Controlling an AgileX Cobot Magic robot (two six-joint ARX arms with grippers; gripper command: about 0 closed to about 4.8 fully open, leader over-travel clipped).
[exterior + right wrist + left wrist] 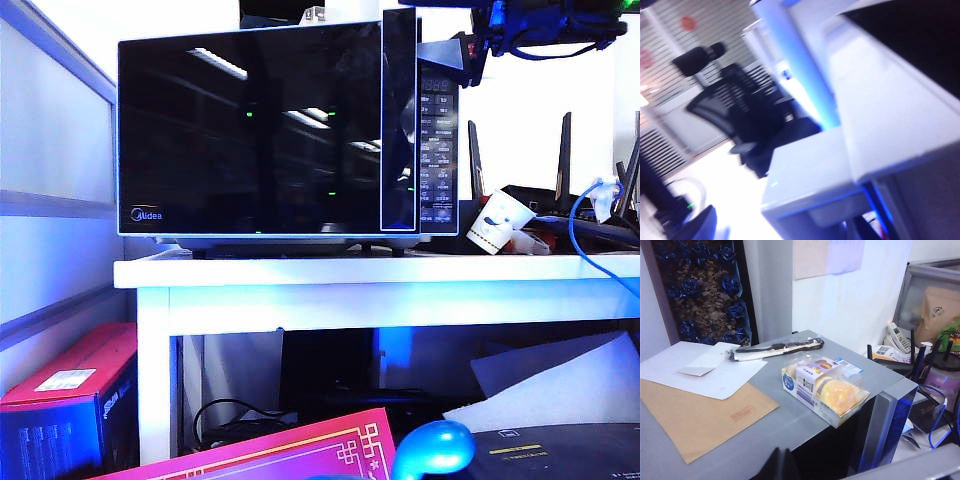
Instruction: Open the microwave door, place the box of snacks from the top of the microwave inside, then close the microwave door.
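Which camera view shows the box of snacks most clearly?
The left wrist view: the box of snacks lies in full sight on the microwave top, yellowish contents visible. The exterior view shows only a bit of it above the microwave's top edge, and the blurred right wrist view shows nothing of it.

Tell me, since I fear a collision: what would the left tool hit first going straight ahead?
Probably the wall or flower frame behind the microwave, as the level left tool would pass above the box of snacks; depth is unclear. The right tool hangs near the microwave door's top corner.

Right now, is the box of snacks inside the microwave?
No: the left wrist view shows the box of snacks lying on the microwave's top.
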